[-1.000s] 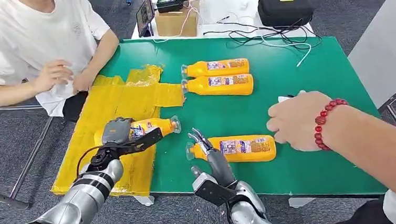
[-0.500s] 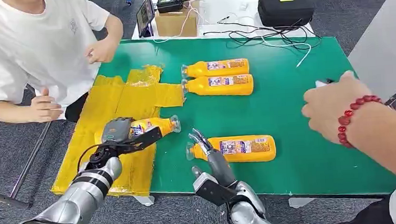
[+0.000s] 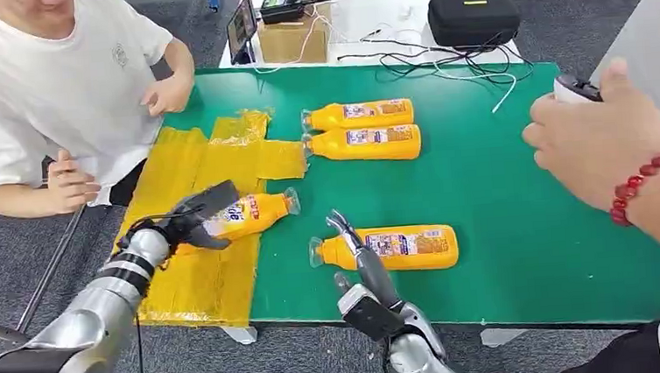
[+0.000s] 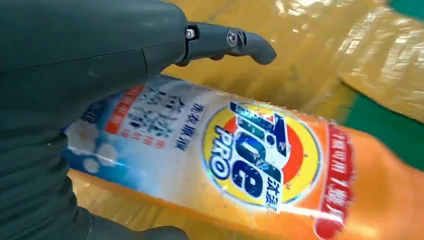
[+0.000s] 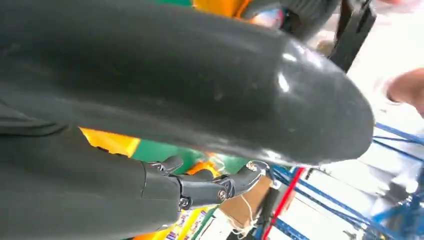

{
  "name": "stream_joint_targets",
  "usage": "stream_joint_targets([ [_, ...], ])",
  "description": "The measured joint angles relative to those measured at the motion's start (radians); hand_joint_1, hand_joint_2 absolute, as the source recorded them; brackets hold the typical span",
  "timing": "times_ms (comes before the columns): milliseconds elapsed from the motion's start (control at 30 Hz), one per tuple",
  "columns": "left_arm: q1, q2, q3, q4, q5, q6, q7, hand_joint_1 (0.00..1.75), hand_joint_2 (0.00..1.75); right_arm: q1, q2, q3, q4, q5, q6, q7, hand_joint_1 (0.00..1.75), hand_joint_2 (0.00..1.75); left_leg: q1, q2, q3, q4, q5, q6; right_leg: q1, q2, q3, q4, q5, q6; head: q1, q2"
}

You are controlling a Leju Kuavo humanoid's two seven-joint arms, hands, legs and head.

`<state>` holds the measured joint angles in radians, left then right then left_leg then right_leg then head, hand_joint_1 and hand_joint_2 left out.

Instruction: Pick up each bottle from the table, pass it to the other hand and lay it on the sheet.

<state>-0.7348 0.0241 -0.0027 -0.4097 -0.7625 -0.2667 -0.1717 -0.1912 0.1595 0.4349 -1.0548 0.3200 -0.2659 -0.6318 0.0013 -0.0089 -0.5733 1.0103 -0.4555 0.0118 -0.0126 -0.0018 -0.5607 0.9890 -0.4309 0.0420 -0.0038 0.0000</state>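
Under the left hand (image 3: 190, 221), one of four orange plastic detergent bottles (image 3: 245, 215) being released on yellow sheet (image 3: 187, 174), right hand (image 3: 360, 268) spread open, unladen, beside another bottle (image 3: 392, 248).

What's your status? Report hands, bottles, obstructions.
Left hand releasing a bottle on the yellow sheet. Right hand open by the nearest bottle. Person's hand above table's right side.

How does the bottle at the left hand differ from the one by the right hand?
The left bottle lies mostly on the yellow sheet, cap end over its edge; the right bottle lies wholly on the green table. The left hand is releasing the left bottle's base end; the right hand sits at the right bottle's neck, grip unclear. The left bottle's cap points right, the right bottle's left. Both are orange and lying down.
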Motion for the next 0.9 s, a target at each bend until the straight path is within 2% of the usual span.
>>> stream_joint_targets([
  [133,0.004,0.009,0.001,-0.011,0.105,-0.042,-0.065,0.00,1.75,-0.013,0.000,0.000,0.019,-0.019,-0.005,-0.017,0.00,0.00,0.000,-0.001,0.000,0.000,0.000,0.000,0.000,-0.001,0.001,0.000,0.000,0.000,0.000,0.000],
  [433,0.086,-0.018,-0.015,-0.115,0.378,0.178,-0.137,0.00,1.75,-0.012,0.000,-0.001,0.039,-0.021,-0.042,-0.022,0.00,0.00,-0.001,0.000,-0.001,0.000,0.000,0.000,-0.001,-0.001,-0.002,0.000,0.000,0.000,0.000,0.000],
  [600,0.203,-0.063,-0.019,-0.294,0.568,0.296,-0.278,0.00,1.75,0.001,-0.003,-0.005,0.032,0.003,-0.072,-0.024,0.00,0.00,-0.001,0.001,-0.007,0.000,0.000,0.000,-0.001,0.000,-0.008,0.000,0.000,0.000,0.000,0.000],
  [767,0.268,-0.096,-0.047,-0.508,0.647,0.375,-0.311,0.00,1.75,0.007,-0.005,-0.011,0.030,0.018,-0.080,-0.024,0.00,0.00,-0.001,0.001,-0.010,0.001,0.000,0.000,-0.001,0.000,-0.011,0.000,0.000,0.000,0.000,0.000],
  [900,0.292,-0.105,-0.064,-0.593,0.647,0.384,-0.312,0.00,1.75,0.007,-0.005,-0.013,0.030,0.020,-0.081,-0.024,0.00,0.00,-0.001,0.001,-0.011,0.001,0.000,0.000,-0.001,0.000,-0.012,0.000,0.000,0.000,0.000,0.000],
])
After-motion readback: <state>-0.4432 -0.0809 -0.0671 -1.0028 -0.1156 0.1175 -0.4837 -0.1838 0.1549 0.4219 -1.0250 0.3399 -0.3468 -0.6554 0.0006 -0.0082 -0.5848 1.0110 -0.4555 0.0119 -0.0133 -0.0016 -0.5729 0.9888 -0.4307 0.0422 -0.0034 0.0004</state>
